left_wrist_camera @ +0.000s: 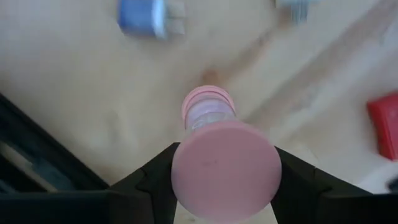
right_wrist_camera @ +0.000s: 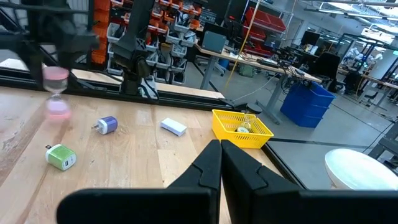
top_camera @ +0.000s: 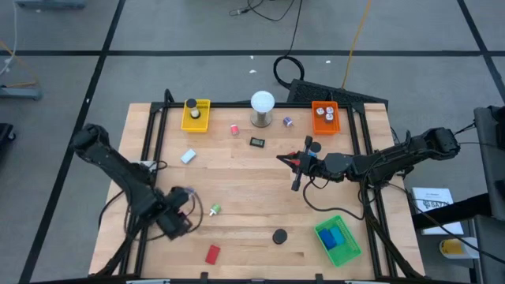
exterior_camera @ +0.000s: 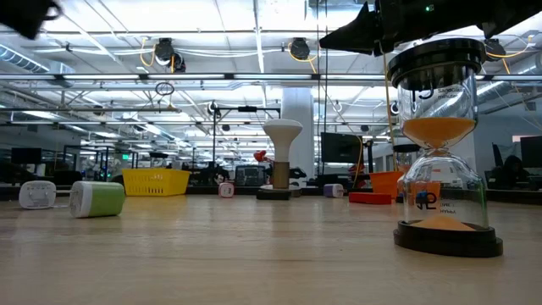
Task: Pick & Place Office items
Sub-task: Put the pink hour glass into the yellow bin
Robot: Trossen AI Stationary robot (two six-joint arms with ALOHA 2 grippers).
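Pink is the colour of the small hourglass (left_wrist_camera: 225,171) in the left wrist view: a round pink cap facing the camera, a clear waist and a second pink cap above the wooden table (left_wrist_camera: 93,93). The left gripper (left_wrist_camera: 225,149) has its dark fingers (left_wrist_camera: 155,180) against both sides of the near cap, with no gap showing, so it grips the hourglass. A blue piece (left_wrist_camera: 143,15) and a red block (left_wrist_camera: 385,124) lie on the wood near it.

From above, the left gripper (top_camera: 188,207) is well away from the white ball lamp (top_camera: 262,106), toward the table's front left. The right gripper (top_camera: 297,170) hangs nearer the lamp, on its right, over a red block.

At table height, a second hourglass (exterior_camera: 445,144), with black caps and orange sand, stands upright well in front of the lamp (exterior_camera: 282,157). A green and white plug (exterior_camera: 97,199) lies on its side to the lamp's left.

In the right wrist view, the right gripper (right_wrist_camera: 221,149) has its fingers pressed together, holding nothing. The pink hourglass (right_wrist_camera: 57,93) is held upright far from the lamp (right_wrist_camera: 364,174), with the green plug (right_wrist_camera: 61,157) and a purple plug (right_wrist_camera: 107,125) nearby.
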